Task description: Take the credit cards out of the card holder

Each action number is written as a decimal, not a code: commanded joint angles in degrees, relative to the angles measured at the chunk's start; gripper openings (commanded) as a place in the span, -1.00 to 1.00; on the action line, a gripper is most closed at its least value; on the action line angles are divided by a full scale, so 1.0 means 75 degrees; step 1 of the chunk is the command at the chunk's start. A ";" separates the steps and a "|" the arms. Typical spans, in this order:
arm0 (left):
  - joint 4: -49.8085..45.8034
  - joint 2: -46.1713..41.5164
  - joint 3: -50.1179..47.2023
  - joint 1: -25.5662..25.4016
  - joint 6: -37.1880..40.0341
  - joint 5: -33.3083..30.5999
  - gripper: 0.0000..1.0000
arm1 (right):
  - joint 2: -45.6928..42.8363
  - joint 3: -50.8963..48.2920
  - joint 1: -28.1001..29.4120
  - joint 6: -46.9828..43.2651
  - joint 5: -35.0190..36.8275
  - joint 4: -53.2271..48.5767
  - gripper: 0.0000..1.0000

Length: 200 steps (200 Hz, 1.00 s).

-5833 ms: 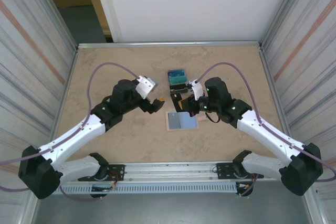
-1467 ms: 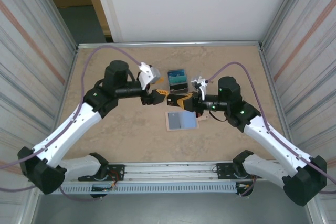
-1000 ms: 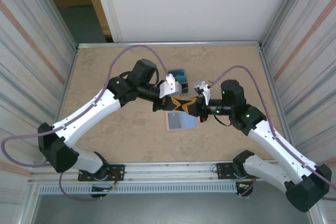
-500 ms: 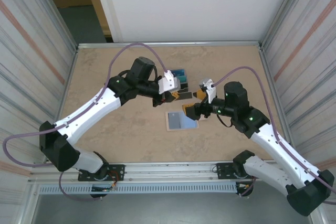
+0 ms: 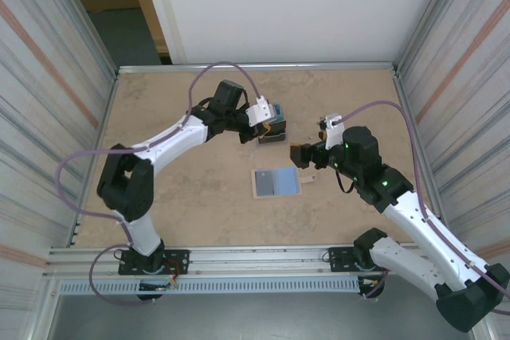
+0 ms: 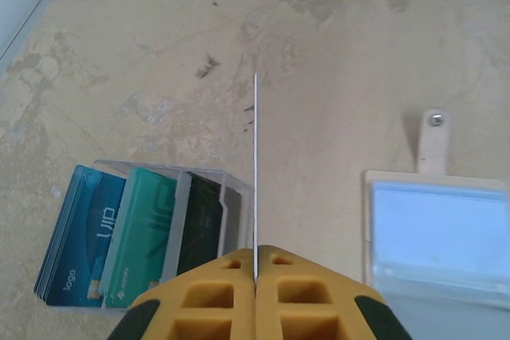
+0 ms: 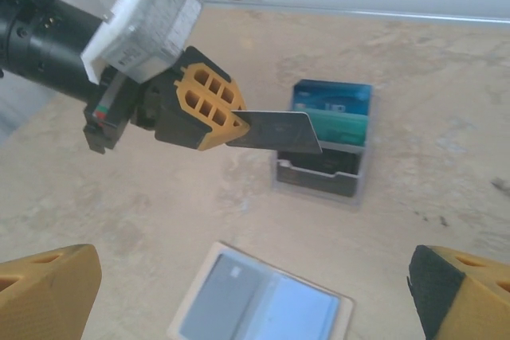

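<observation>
The left gripper (image 7: 237,128) is closed on the short edge of one grey credit card (image 7: 280,133), above the clear rack (image 7: 319,181) that holds other credit cards (image 6: 103,236). With so shallow a grip, the card could pivot, catch a divider and slip. The whitish sleeve (image 5: 276,183) lies flat nearby. The right gripper (image 5: 301,157) is wide open and empty.

surfaces from my remote seat

the table (image 6: 358,53) looks like matt, mottled beige stone. the card holder (image 7: 319,174) is clear, smooth plastic; the credit cards (image 6: 143,228) in it are glossy teal and blue. the left gripper (image 6: 255,254) has matt yellow plastic. the grey card (image 7: 275,131) it grips has a dull sheen. i read the sleeve (image 6: 434,232) as frosted whitish plastic.
</observation>
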 commanded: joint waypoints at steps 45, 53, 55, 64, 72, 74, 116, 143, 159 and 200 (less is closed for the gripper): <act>0.0123 0.1165 0.1128 0.0201 0.0389 0.0153 -0.97 | -0.0223 -0.0132 -0.0063 0.0378 0.0835 -0.0233 0.97; 0.0091 0.1265 0.1197 0.0213 0.0405 0.0179 -0.97 | -0.0235 -0.0139 -0.0066 0.0390 0.0846 -0.0250 0.97; 0.0081 0.1294 0.1213 0.0223 0.0408 0.0190 -0.97 | -0.0235 -0.0139 -0.0070 0.0390 0.0846 -0.0249 0.97; 0.0018 0.1412 0.1292 0.0252 0.0406 0.0204 -0.97 | -0.0246 -0.0139 -0.0071 0.0412 0.0859 -0.0256 0.97; -0.0042 0.1505 0.1376 0.0282 0.0406 0.0259 -0.97 | -0.0246 -0.0139 -0.0064 0.0425 0.0880 -0.0275 0.97; -0.0060 0.1529 0.1396 0.0290 0.0408 0.0277 -0.97 | -0.0246 -0.0139 -0.0064 0.0431 0.0881 -0.0273 0.97; -0.0274 0.1833 0.1578 0.0390 0.0358 0.0479 -0.98 | -0.0293 -0.0175 -0.0064 0.0482 0.0931 -0.0224 0.97; -0.0349 0.1948 0.1566 0.0409 0.0340 0.0490 -0.97 | -0.0293 -0.0186 -0.0064 0.0495 0.0941 -0.0195 0.97; -0.0355 0.2001 0.1556 0.0415 0.0312 0.0502 -0.98 | -0.0288 -0.0181 -0.0064 0.0507 0.0919 -0.0179 0.97; -0.0408 0.2151 0.1590 0.0441 0.0324 0.0466 -0.98 | -0.0293 -0.0186 -0.0071 0.0542 0.0905 -0.0195 0.97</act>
